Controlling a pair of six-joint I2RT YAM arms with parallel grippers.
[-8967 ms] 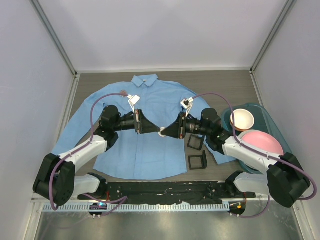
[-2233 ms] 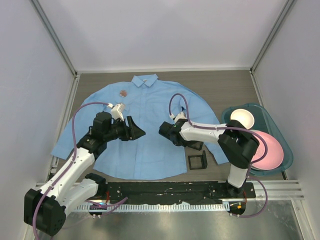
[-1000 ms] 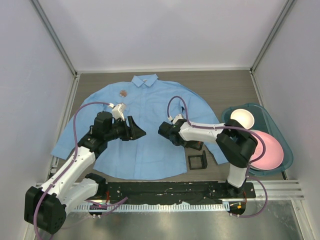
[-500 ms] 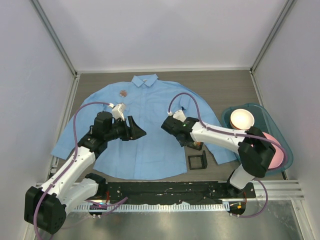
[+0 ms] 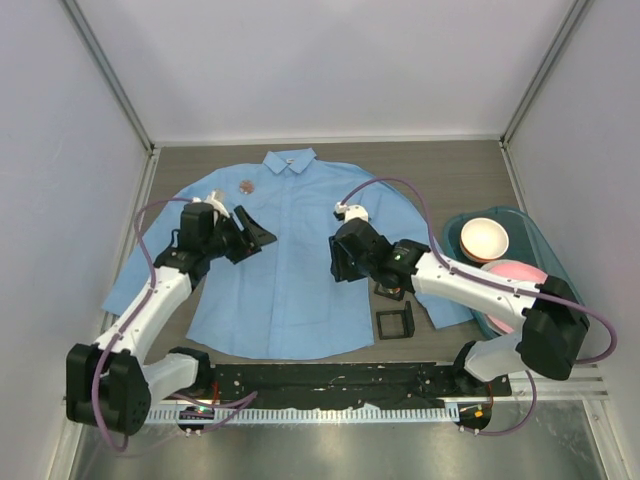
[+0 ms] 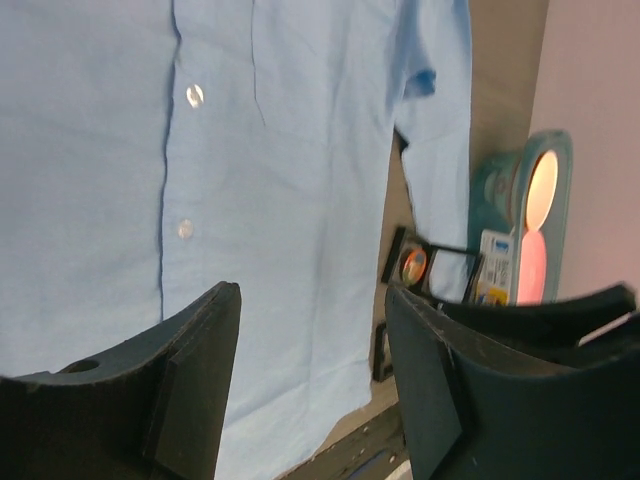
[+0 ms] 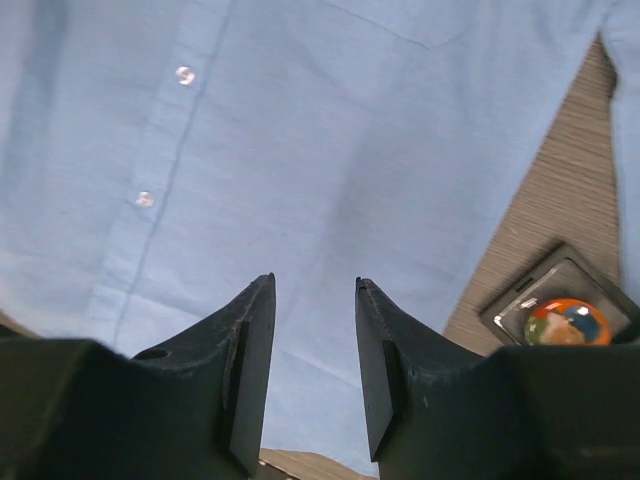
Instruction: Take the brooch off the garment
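Note:
The garment [image 5: 290, 290], a light blue shirt, lies spread flat with its collar at the back. A small pinkish round brooch [image 5: 245, 184] sits on its chest just left of the collar. My left gripper [image 5: 260, 232] hovers over the shirt a little in front and to the right of the brooch, jaws wide open and empty [image 6: 312, 295]. My right gripper [image 5: 335, 268] is over the shirt's right half, open with nothing between its fingers [image 7: 315, 283]. Both wrist views show shirt cloth [image 6: 100, 150] [image 7: 350, 120], buttons and the black box with the round piece; the brooch is out of their view.
A small black box [image 5: 391, 286] by the shirt's right sleeve holds a round orange-and-blue piece [image 7: 565, 322] [image 6: 413, 265]. A second black box [image 5: 394, 322] lies nearer me. A teal tray [image 5: 455, 232] at the right carries a bowl [image 5: 485, 238] and a pink plate [image 5: 520, 275].
My left gripper has swung back and left towards the collar and opened wider. My right gripper has opened and drawn up away from the black box, over the shirt.

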